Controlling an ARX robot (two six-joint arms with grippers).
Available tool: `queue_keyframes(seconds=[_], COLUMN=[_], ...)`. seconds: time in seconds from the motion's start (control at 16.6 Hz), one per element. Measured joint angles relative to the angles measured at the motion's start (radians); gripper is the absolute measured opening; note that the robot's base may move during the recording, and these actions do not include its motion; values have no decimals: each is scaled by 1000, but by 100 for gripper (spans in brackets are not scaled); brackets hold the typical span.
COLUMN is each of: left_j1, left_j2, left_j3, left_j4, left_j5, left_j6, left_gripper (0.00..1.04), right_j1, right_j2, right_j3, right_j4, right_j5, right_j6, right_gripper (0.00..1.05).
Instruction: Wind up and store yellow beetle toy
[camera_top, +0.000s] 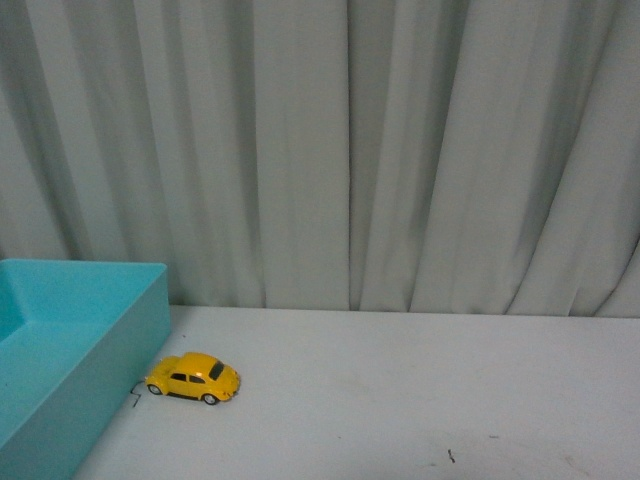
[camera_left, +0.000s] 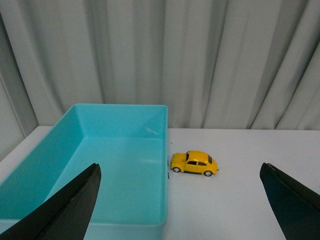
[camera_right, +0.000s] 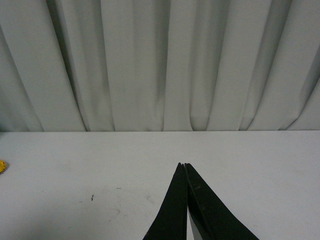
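Yellow beetle toy sits just beside the teal bin. Your left gripper gapes wide and your right gripper is pinched closed, so approach the toy's sides squarely, staying clear of the bin wall.

Left fingers: two black blades are seen, broad at the base and tapered to blunt, rounded tips; a matte, faintly speckled finish is shown.
Right fingers: two black wedge-shaped blades are seen, narrowed to fine points; faint pale scuffs are noted on one face.
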Motion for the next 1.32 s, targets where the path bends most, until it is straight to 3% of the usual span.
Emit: queue_keyframes(seconds=[0.06,0.3,0.54,0.6,0.72,0.78,0.96,1.14,1.32], left_j1=[0,0,0,0,-117,-118,-79,-51,-58], left_j2=[0,0,0,0,285,388,610,1024,1368], left_j3=[0,0,0,0,196,260,372,528,784], left_j4=[0,0,0,0,-381,-385,-123,161,192], left_j5=[0,0,0,0,-271,-350,-319,-251,-169], left_j6=[0,0,0,0,-235,-337,-395,-270,-133], left_gripper=[98,98,98,98,98,98,98,98,98], right_j1=[0,0,0,0,0,0,0,0,0], right_j2=[0,0,0,0,0,0,0,1,1], right_j3=[0,0,0,0,0,0,0,0,0], right_j4=[-1,-1,-1,-1,-1,0,-1,-1,-1], right_j5=[0,0,0,0,-2,-1,0,0,0], right_j6=[0,0,0,0,0,0,0,0,0], right_gripper=[6,64,96,99,98,98,98,98,98])
